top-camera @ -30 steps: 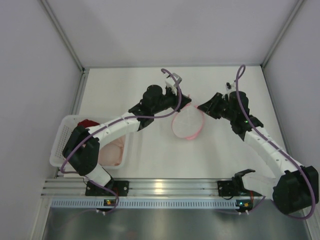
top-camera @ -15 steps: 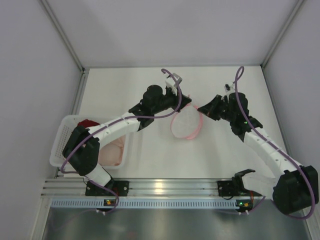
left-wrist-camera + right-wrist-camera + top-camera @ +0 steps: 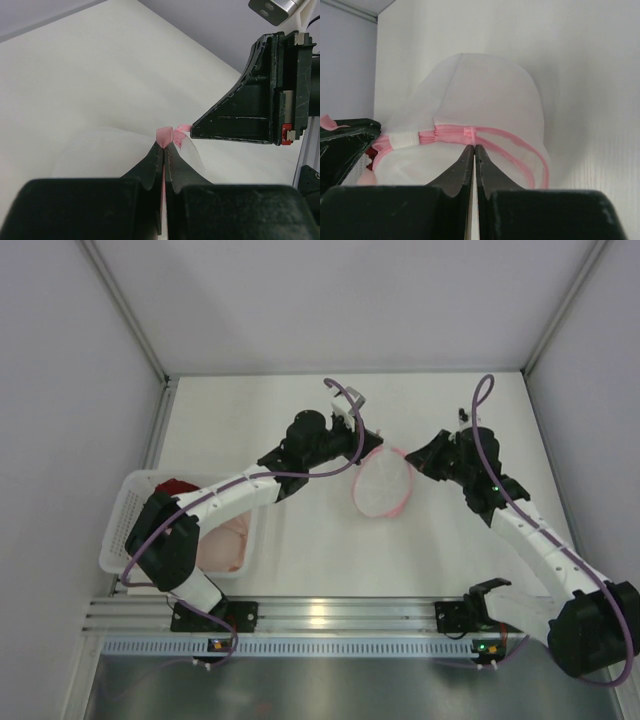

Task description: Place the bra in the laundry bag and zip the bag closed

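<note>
Round white mesh laundry bag w/ pink zip rim (image 3: 382, 483): mid table (image 3: 300, 540), btwn arms. Light, floppy, snag-prone; grip rim, not mesh. Left gripper (image 3: 164, 143) pinching pink rim tab (image 3: 165, 134). Right gripper (image 3: 474, 147) pressed together at zip, hold unclear.

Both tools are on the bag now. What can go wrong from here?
1. The left tool pinches only a small pink tab at its very tips; a pull along the zip could slip it free.
2. The right tool is shut at the bag's pink rim; I cannot tell that it has the zip pull, so it may slide off.
3. The tools sit very close across the bag; a contact is possible.
</note>
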Controlling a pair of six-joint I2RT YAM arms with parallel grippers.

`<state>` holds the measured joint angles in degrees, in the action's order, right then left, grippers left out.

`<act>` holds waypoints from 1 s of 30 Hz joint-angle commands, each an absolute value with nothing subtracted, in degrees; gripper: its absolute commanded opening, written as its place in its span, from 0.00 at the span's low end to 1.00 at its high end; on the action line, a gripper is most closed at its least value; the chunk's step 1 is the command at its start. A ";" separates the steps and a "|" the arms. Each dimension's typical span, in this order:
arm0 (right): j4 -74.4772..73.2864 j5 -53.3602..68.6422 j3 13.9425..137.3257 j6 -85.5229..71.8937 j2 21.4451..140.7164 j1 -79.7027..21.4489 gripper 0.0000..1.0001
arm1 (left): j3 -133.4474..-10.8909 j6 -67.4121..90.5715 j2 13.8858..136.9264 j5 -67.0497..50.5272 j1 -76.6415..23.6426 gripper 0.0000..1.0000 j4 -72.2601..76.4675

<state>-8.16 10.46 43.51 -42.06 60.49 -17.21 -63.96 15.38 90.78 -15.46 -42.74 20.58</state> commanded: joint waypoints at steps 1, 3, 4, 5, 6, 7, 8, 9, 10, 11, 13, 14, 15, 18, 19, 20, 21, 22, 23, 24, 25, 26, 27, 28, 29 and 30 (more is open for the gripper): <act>-10.19 4.84 44.91 -39.38 59.59 -16.88 0.00 | -63.81 13.80 87.46 -14.16 -42.54 0.00 25.75; -10.81 4.13 44.83 -39.29 59.41 -16.79 0.00 | -63.37 13.54 87.01 -13.45 -42.54 0.00 25.75; -10.98 3.78 44.74 -39.11 59.15 -16.79 0.00 | -63.28 13.45 86.58 -12.93 -42.54 0.00 25.75; -11.60 3.17 44.65 -39.11 58.98 -16.87 0.00 | -62.85 13.27 86.40 -12.57 -42.54 0.00 25.75; -11.86 2.99 44.74 -38.85 58.97 -16.79 0.00 | -62.67 13.18 86.14 -12.31 -42.54 0.00 25.75; -12.30 2.73 44.56 -38.76 58.80 -16.70 0.00 | -62.49 12.92 85.52 -11.26 -42.54 0.00 25.75; -12.65 2.38 44.21 -38.59 58.54 -16.70 0.00 | -61.88 12.75 85.17 -10.82 -42.45 0.00 25.66; -13.00 2.29 43.95 -38.58 58.27 -16.61 0.00 | -61.53 12.31 84.30 -9.68 -42.45 0.00 25.66; -13.09 2.20 43.68 -38.58 58.18 -16.52 0.00 | -61.09 12.13 83.77 -9.67 -42.45 0.00 25.75; -13.27 2.11 42.99 -38.58 57.75 -16.35 0.00 | -60.39 12.04 83.32 -8.62 -42.28 0.00 25.66; -13.62 1.93 42.19 -38.76 57.31 -16.26 0.00 | -59.68 12.04 81.75 -7.65 -42.10 0.00 25.66; -13.80 1.93 41.32 -38.93 57.13 -16.09 0.00 | -59.07 12.13 81.13 -6.86 -42.01 0.00 25.66; -13.71 1.93 40.87 -39.02 56.87 -16.17 0.00 | -58.63 12.39 80.60 -6.42 -41.92 0.00 25.75; -14.06 1.93 39.29 -39.29 56.25 -16.17 0.00 | -56.78 13.70 78.67 -4.14 -41.92 0.00 26.10; -14.41 1.93 38.94 -39.46 56.08 -16.08 0.00 | -56.08 13.97 77.71 -3.61 -41.92 0.00 26.45; -14.59 2.02 38.24 -39.64 55.81 -16.08 0.00 | -54.86 14.24 77.26 -2.91 -41.92 0.00 26.63; -14.94 2.02 37.88 -39.73 55.55 -16.08 0.00 | -54.23 14.85 76.73 -1.16 -41.92 0.00 26.80; -15.03 2.02 37.62 -39.81 55.29 -16.08 0.00 | -53.71 15.11 75.86 -0.62 -41.92 0.00 26.81; -15.38 2.11 37.01 -39.99 54.67 -16.08 0.00 | -52.40 15.47 75.41 1.47 -41.92 0.00 26.81; -15.47 2.20 36.65 -40.16 54.32 -16.08 0.00 | -51.86 16.16 74.89 2.36 -41.92 0.00 26.81; -15.56 2.20 36.39 -40.34 53.97 -16.08 0.00 | -51.33 16.69 73.84 4.20 -41.92 0.00 26.81; -16.17 2.28 36.21 -40.43 53.36 -16.08 0.00 | -50.28 17.13 73.48 5.09 -41.92 0.00 26.81; -16.52 2.29 36.12 -40.43 53.09 -16.17 0.00 | -49.66 17.92 72.87 5.88 -41.92 0.00 26.81; -16.87 2.29 36.12 -40.43 52.74 -16.17 0.00 | -49.14 18.28 71.90 7.37 -41.92 0.00 26.81; -17.31 2.02 35.86 -40.34 52.21 -16.08 0.00 | -47.91 18.63 71.37 8.25 -41.92 0.00 26.81; -17.84 1.93 35.77 -40.25 51.86 -16.08 0.00 | -47.38 19.59 70.93 9.31 -41.92 0.00 26.81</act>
<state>-14.57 4.93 36.29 -40.73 53.49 -17.08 -48.45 17.30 75.40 1.72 -42.50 20.95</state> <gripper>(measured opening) 0.007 0.018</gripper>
